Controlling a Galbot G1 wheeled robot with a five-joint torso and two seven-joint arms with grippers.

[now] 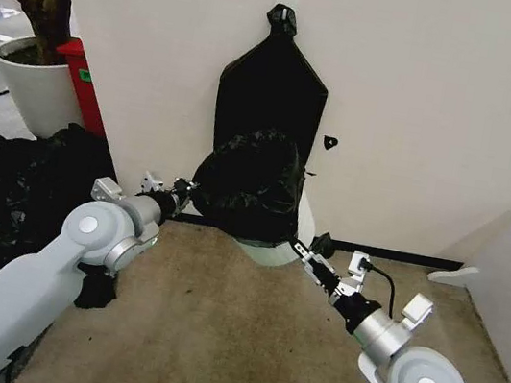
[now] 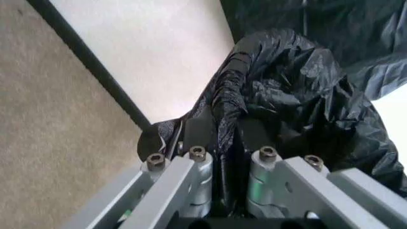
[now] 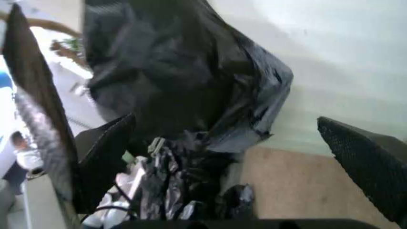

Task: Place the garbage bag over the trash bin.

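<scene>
While I watch from the head camera, the garbage bag (image 1: pixel 249 183) sits draped over the trash bin (image 1: pixel 271 249), a glossy, wrinkled black film bunched into soft folds that cover nearly all of the bin. Only a curved strip of smooth cream-white plastic shows at the bin's base and right side, where it meets the carpet.

My left claw (image 1: pixel 185 189) is at the bin's left side, against the bag. In the left wrist view the left claw (image 2: pixel 226 131) is pinched closed on a twisted rope of the bag's plastic (image 2: pixel 279 86), the film crinkled tight between the dark pads.

My right claw (image 1: pixel 302 250) is low at the bin's right side, near the base. In the right wrist view its two dark, textured fingers (image 3: pixel 365 160) stand wide apart with nothing between them, and the bag (image 3: pixel 178 76) fills the space beyond.

Directly behind the bin, a flat black trapezoid bundle (image 1: pixel 273 83) with a knotted top hangs against the plain white wall (image 1: pixel 444 105). The bin stands on short-pile beige carpet (image 1: pixel 212 340), with a dark baseboard (image 1: pixel 391 255) running along the wall to its right. Well to the bin's left are a heap of black plastic (image 1: pixel 3 190) and a white plant pot (image 1: pixel 34 84) holding a tree.
</scene>
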